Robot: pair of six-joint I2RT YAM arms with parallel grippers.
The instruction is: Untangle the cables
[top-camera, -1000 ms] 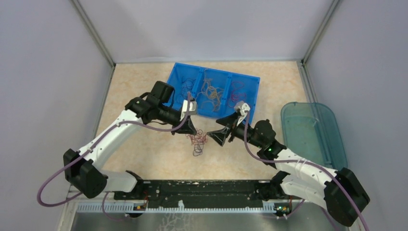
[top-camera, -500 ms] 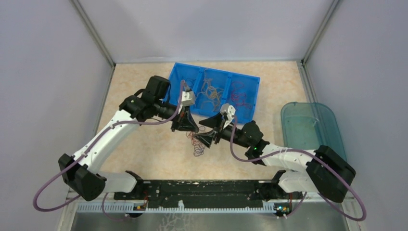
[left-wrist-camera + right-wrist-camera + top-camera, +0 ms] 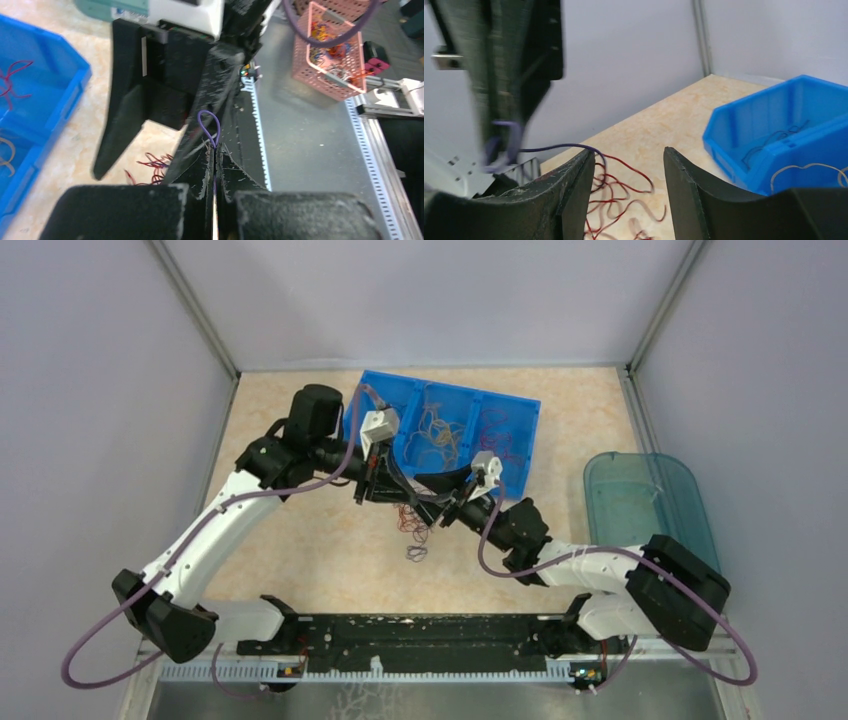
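My left gripper (image 3: 215,150) is shut on a thin purple cable (image 3: 209,125), whose loop sticks out past the fingertips. In the top view the left gripper (image 3: 388,488) is lifted just in front of the blue bin (image 3: 365,400). My right gripper (image 3: 629,160) is open, facing the left one closely (image 3: 440,504). The purple cable (image 3: 559,146) runs from the left gripper over my right gripper's left finger (image 3: 569,195). A tangle of red cables (image 3: 624,192) lies below between the fingers, and it also shows in the top view (image 3: 410,521). A small purple loop (image 3: 416,554) lies apart on the table.
The blue bin has three compartments holding dark, orange-yellow and red-purple strands (image 3: 440,435). A teal translucent tray (image 3: 650,515) sits at the right. The black rail (image 3: 420,632) runs along the near edge. A pink basket (image 3: 330,50) stands beyond the table.
Both grippers have moved away from me toward the bin and closer together. The left gripper has risen with the purple cable, leaving the red tangle and a small purple loop behind.
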